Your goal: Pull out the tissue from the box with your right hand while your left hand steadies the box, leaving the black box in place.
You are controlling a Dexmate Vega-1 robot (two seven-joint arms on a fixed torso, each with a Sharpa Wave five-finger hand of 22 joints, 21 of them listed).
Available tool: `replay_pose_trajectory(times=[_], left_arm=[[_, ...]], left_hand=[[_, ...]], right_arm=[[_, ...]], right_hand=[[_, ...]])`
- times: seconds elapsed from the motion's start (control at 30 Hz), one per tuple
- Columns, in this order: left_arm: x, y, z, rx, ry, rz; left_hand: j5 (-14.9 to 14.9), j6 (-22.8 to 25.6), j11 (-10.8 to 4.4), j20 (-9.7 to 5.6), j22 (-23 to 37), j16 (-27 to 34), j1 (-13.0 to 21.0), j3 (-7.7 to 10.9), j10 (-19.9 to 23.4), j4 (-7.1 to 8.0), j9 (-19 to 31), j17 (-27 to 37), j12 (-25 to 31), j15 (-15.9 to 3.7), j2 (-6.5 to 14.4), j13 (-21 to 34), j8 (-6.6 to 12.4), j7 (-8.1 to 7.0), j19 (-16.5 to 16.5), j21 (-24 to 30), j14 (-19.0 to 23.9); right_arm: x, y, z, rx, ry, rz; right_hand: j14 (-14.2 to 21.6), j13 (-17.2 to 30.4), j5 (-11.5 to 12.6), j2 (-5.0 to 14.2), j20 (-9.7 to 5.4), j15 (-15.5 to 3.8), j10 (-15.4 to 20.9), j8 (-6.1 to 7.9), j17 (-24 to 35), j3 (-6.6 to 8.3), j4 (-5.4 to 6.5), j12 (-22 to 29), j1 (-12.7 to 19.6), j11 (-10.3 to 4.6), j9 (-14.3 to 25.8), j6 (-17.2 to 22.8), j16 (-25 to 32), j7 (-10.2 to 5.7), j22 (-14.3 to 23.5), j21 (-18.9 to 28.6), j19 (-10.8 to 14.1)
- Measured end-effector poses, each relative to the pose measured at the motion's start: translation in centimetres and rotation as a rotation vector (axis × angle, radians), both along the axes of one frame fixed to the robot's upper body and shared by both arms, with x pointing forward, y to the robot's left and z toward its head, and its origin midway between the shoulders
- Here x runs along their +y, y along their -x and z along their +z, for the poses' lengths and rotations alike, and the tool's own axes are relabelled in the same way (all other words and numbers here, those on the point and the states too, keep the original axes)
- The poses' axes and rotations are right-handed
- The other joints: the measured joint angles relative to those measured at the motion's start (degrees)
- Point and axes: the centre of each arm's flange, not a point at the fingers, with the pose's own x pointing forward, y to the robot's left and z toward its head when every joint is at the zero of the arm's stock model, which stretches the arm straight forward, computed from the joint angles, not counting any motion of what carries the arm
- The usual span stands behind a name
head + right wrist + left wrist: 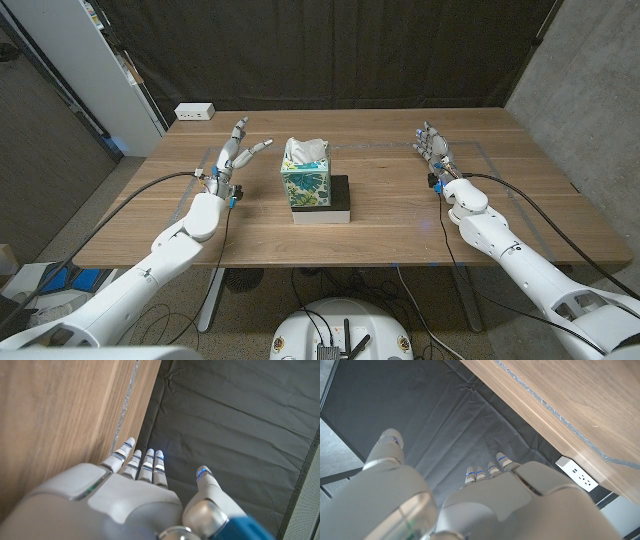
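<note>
Both arms reach over the near edge: left hand [233,152] and right hand [432,150], fingers spread, hold nothing, flanking the tissue box [306,177] atop the black box [322,203] mid-surface. Wrist views show splayed fingers [487,470]. An unsteadied pull could drag both boxes.

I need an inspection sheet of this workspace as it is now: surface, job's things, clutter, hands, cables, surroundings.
Surface: wooden table, tape lines near its edges.
Job's things: green patterned tissue box standing on flat black box, white tissue sticking out on top.
Clutter: nothing seen.
Hands: left hand open, beside the tissue box, apart from it; right hand open, further off.
Cables: black cables along both arms.
Surroundings: white power strip at the far left corner, dark curtain behind.
</note>
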Motion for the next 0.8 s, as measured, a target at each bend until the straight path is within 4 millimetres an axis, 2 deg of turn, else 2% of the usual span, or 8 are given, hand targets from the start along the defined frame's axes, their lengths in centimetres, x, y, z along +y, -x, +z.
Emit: replay_pose_trajectory(times=[0.17, 0.63, 0.8], left_arm=[[0.1, 0.5, -0.6, 0.002, 0.007, 0.004], [0.0, 1.4, -1.7, 0.006, 0.015, 0.005], [-0.1, 1.9, -2.0, 0.006, 0.015, 0.004]], left_hand=[[-0.34, 0.0, 0.0, 0.2, 0.0, 0.0, 0.0, 0.0, 0.0, 0.0, 0.0, 0.0, 0.0, 0.0, 0.0, 0.0, 0.06, 0.0, 0.2, 0.0, 0.0], [-0.98, 0.0, 0.0, 0.2, 0.0, 0.0, 0.3, 0.0, 0.0, 0.0, -0.01, 0.0, 0.0, 0.0, -0.3, 0.0, 0.43, 0.0, 0.2, -0.23, 0.0], [-1.11, 0.0, 0.0, 0.2, 0.0, 0.0, 0.53, 0.0, 0.0, 0.0, -0.01, 0.0, 0.0, 0.0, -0.06, -0.01, 0.43, -0.01, 0.19, -0.23, 0.0]], right_arm=[[0.0, 0.0, -0.1, 0.0, -0.001, -0.002], [0.3, 0.3, -0.1, -0.005, -0.003, -0.008], [0.4, 0.4, -0.2, -0.007, -0.007, -0.011]], right_hand=[[0.25, 0.0, 0.0, 0.0, 0.0, 0.25, 0.0, -0.44, 0.01, 0.24, -0.24, 0.0, 0.0, 0.0, 0.0, 0.0, 0.0, 0.0, 0.0, 0.0, 0.0], [0.24, 0.0, 0.0, 0.0, 0.21, 0.25, 0.0, -0.44, -0.27, 0.08, -0.4, -0.21, 0.0, 0.0, 0.0, 0.31, 0.0, 0.31, 0.0, 0.0, 0.21], [0.24, 0.0, 0.0, 0.0, 0.21, 0.25, 0.0, -0.44, -0.27, 0.16, -0.8, -0.21, 0.0, 0.0, -0.01, 0.31, 0.0, 0.31, 0.0, 0.0, 0.21]])
